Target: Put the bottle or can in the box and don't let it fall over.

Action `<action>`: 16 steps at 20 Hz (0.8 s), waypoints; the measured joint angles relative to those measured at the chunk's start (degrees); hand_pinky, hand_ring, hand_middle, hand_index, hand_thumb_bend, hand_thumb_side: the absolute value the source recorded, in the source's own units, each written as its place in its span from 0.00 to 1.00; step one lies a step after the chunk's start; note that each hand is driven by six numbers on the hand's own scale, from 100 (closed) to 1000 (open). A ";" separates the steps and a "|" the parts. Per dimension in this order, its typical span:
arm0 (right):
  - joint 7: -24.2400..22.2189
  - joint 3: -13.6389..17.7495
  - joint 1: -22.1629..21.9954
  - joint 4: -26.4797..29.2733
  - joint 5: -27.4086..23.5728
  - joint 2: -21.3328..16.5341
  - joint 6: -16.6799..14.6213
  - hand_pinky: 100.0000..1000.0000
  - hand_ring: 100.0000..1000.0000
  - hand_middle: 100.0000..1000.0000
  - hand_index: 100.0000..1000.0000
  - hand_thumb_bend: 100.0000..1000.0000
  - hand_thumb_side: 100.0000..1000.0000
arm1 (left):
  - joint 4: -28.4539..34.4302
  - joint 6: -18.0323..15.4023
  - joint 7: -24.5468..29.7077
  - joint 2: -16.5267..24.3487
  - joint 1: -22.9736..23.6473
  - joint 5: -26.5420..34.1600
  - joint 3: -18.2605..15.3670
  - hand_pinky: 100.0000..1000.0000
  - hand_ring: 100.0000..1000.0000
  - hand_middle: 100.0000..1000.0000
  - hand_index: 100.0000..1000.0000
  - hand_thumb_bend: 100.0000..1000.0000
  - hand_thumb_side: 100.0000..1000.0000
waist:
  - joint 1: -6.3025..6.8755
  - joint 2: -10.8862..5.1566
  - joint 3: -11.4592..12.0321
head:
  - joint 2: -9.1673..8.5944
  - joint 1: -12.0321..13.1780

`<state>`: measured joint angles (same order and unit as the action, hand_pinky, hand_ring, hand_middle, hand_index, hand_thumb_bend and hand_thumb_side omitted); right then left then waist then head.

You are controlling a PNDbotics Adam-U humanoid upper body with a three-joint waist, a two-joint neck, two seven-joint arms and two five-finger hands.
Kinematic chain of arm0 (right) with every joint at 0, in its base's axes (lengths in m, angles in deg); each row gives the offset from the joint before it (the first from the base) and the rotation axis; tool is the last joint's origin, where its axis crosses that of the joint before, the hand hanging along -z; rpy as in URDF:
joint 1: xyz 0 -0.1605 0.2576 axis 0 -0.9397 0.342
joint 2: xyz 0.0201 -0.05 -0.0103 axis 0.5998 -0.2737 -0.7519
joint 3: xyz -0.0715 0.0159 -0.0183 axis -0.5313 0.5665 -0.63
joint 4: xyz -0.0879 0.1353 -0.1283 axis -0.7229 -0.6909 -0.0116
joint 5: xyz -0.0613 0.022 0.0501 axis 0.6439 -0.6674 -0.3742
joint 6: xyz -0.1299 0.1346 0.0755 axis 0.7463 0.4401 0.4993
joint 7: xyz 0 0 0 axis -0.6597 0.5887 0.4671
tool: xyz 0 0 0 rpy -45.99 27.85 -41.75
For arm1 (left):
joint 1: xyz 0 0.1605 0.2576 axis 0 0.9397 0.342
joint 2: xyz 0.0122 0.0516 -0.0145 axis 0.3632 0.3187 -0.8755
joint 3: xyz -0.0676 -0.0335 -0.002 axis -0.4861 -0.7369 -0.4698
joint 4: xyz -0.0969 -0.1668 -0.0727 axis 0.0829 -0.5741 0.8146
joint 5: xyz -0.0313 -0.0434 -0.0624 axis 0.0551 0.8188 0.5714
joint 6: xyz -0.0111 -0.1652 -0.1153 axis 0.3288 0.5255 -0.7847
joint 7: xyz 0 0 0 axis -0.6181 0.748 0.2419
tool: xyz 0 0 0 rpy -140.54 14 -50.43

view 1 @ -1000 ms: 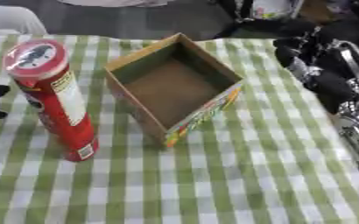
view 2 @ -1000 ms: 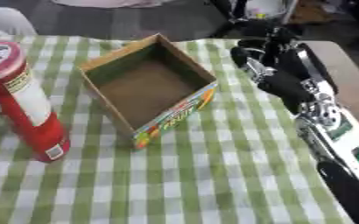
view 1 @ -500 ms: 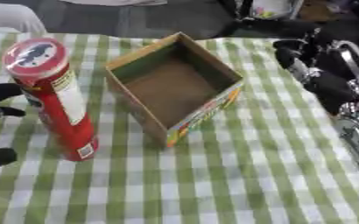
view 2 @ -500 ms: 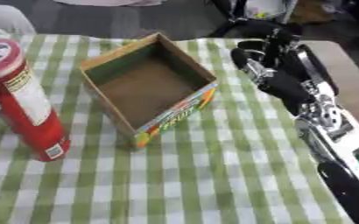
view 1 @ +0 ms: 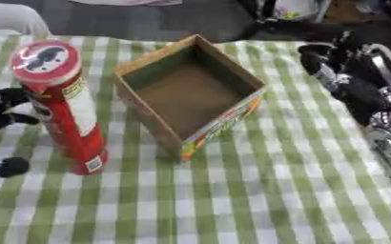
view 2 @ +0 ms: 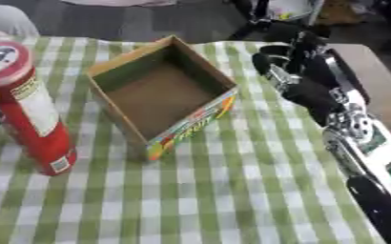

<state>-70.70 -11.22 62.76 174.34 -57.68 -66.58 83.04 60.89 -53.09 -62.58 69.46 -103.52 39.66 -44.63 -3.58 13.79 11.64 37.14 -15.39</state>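
Note:
A tall red can (view 1: 64, 107) with a red lid stands upright on the green checked tablecloth, left of an empty open cardboard box (view 1: 187, 93). My left hand (view 1: 0, 112) reaches in from the left edge, its fingers spread and straight just beside the can, with the thumb (view 1: 7, 167) lower down; it is open and holds nothing. My right hand (view 2: 292, 67) hovers at the right of the box, fingers relaxed and empty, clear of the box wall.
The green and white checked table (view 2: 232, 200) stretches toward the front. A white chair (view 1: 11, 18) stands at the far left corner. Dark equipment (view 1: 286, 12) sits beyond the table's far edge. A bare tan table edge (view 2: 382, 90) shows at the right.
My left hand has come in from the left edge and now sits close beside the can. The can, the box and my right hand have stayed put.

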 measured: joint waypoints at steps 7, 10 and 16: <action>0.03 -0.01 0.02 0.00 -0.14 0.12 0.07 0.80 0.76 0.73 0.81 0.35 0.19 | -0.09 0.35 -1.11 -0.20 0.02 -1.75 0.03 0.78 0.98 0.84 0.85 0.80 0.26 | 0.00 0.17 -0.12 | 0.00 0.18; 0.00 -0.02 0.02 0.00 -0.15 0.12 0.09 0.80 0.76 0.73 0.81 0.35 0.19 | -0.38 0.60 -1.98 -0.16 0.12 -3.01 0.02 0.79 0.99 0.84 0.87 0.82 0.28 | 0.00 0.23 -0.10 | 0.00 0.18; -0.19 -0.07 0.06 0.00 -0.16 0.12 0.26 0.80 0.76 0.73 0.81 0.35 0.19 | -0.73 1.27 -3.96 -0.16 0.17 -4.31 0.01 0.80 1.00 0.86 0.90 0.83 0.29 | -0.02 0.23 -0.04 | -0.01 0.18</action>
<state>-70.89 -11.29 62.82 174.34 -57.83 -66.46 83.30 60.16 -51.83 -66.54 69.30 -103.35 35.35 -44.62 -3.60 14.02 11.60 37.14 -15.22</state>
